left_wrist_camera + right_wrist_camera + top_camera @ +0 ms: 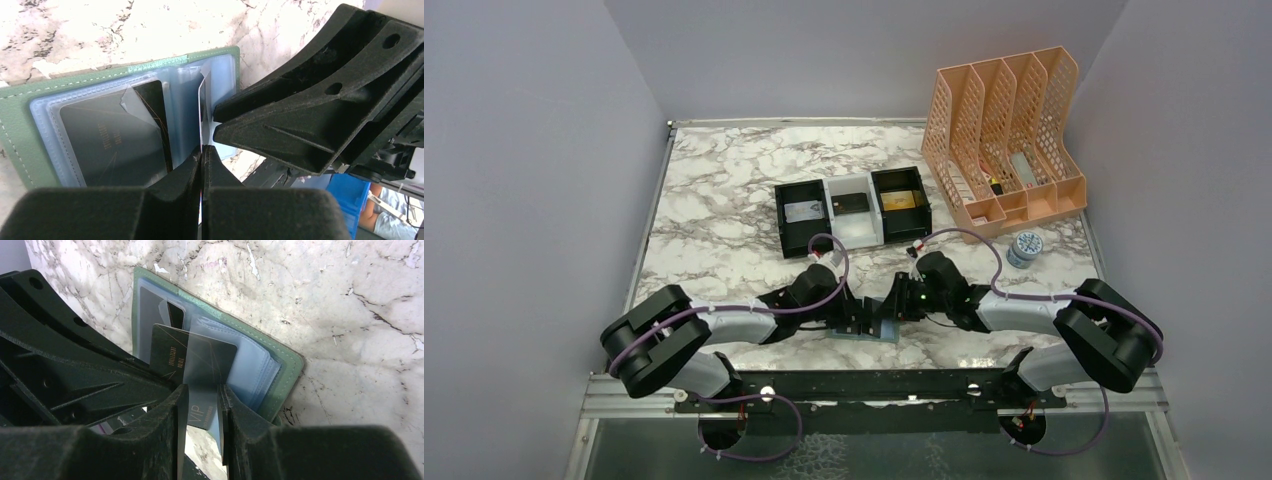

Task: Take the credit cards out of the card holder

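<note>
The sage-green card holder (pixel 871 334) lies open near the table's front edge, between both arms. Its green cover (pixel 20 120) frames pale blue pockets, and one dark credit card (pixel 112 140) sits in the left pocket. A second dark credit card (pixel 167 350), marked VIP, sticks partway out of a clear pocket leaf. My left gripper (pixel 202 149) is shut on this card, which shows edge-on (pixel 201 115) in the left wrist view. My right gripper (pixel 200 392) stands with its jaws apart, and the card's corner and the clear leaf lie just beyond its fingertips.
A black-and-white three-compartment tray (pixel 778 215) stands at mid-table with a flat card in each compartment. An orange file organiser (pixel 1004 130) stands at the back right, with a small blue tin (pixel 1024 248) in front of it. Grey walls enclose the marble table.
</note>
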`<state>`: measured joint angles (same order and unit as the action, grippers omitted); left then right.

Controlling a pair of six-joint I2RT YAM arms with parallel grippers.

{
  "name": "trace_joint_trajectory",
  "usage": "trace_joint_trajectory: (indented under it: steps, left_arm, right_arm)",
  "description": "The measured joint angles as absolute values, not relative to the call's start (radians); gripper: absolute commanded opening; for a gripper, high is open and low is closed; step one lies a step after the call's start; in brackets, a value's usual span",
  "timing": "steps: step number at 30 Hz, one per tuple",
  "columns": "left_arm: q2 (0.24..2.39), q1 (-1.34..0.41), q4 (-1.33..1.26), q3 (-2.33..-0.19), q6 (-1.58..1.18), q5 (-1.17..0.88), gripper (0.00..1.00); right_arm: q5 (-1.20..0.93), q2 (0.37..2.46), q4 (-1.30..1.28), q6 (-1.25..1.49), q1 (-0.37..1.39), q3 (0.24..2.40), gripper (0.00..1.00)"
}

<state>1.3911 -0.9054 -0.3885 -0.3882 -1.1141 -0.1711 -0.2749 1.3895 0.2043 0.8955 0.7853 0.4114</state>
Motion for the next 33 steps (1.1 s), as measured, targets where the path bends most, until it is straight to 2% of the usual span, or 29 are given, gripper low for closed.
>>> trace_joint_trajectory:
  steps: [6,17,22,24,25,29,33]
  left_arm:
    - [1.351,-0.905,-0.350,-0.380,-1.114,-0.155,0.00]
    - [1.146,-0.905,-0.012,-0.462,-1.029,0.014,0.00]
    - [1.109,-0.905,0.069,-0.473,-1.001,0.052,0.00]
    - [1.089,-0.905,0.092,-0.473,-0.991,0.064,0.00]
    - [1.077,-0.905,0.099,-0.473,-0.985,0.070,0.00]
    - [1.030,-0.895,0.106,-0.473,-0.960,0.078,0.00]
    - [1.002,-0.828,0.102,-0.473,-0.929,0.038,0.00]
  right_arm:
    - [-0.279,1.377,0.198,0.883,0.785,0.413,0.31]
    - [-0.321,1.308,0.186,0.847,0.785,0.443,0.36]
    - [-0.322,1.262,0.183,0.840,0.785,0.443,0.48]
    - [-0.317,1.236,0.180,0.834,0.785,0.443,0.60]
    - [-0.308,1.221,0.178,0.832,0.785,0.443,0.62]
    - [-0.269,1.160,0.167,0.818,0.774,0.443,0.65]
    - [-0.277,1.128,0.165,0.810,0.688,0.440,0.66]
